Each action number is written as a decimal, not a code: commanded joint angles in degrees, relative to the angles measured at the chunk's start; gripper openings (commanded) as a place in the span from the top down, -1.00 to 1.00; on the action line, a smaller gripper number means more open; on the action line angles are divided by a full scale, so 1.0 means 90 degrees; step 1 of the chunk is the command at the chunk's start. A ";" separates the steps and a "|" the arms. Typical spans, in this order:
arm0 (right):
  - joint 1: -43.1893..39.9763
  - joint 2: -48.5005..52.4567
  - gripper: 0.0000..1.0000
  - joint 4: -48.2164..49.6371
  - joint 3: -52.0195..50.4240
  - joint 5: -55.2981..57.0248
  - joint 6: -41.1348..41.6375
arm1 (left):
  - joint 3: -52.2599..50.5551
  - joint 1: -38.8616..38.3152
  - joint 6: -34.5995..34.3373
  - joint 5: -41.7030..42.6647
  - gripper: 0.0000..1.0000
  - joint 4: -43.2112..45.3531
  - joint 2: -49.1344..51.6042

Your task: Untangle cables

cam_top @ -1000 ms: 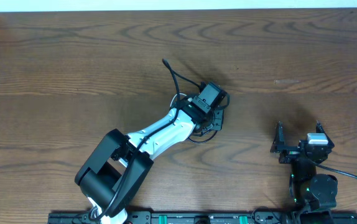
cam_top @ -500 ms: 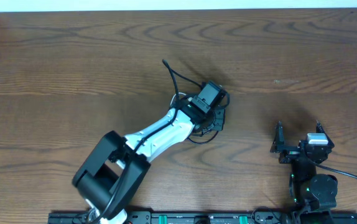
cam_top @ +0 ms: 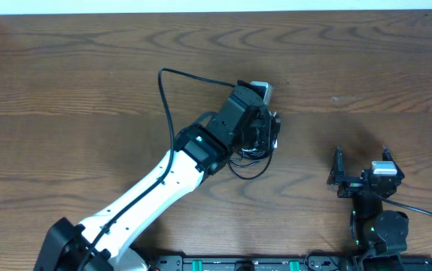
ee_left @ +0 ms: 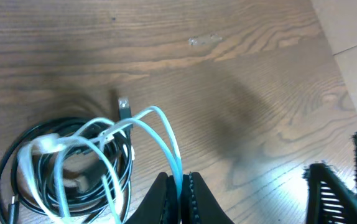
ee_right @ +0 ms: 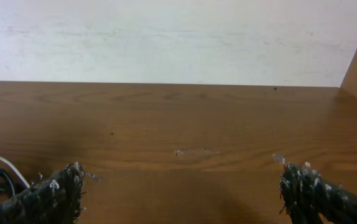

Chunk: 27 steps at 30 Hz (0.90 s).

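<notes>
The thin white cable [ee_left: 161, 127] arches up out of the tangle and is pinched between the closed fingers of the left end effector [ee_left: 180, 186]. The thin black cables [ee_left: 3, 163] lie coiled on the brown wooden tabletop [ee_left: 241, 74] to the left of that end effector in its wrist view, with white strands draped across them and a small metal plug end [ee_left: 124, 107] at the coil's far edge. The right end effector [cam_top: 360, 164] rests well apart to the right, fingers spread wide and holding nothing.
</notes>
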 commanded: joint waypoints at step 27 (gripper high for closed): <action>-0.0032 -0.0041 -0.99 -0.0005 -0.0024 0.0022 0.0063 | 0.0039 0.0032 -0.0053 -0.2499 0.84 -0.1020 -0.0066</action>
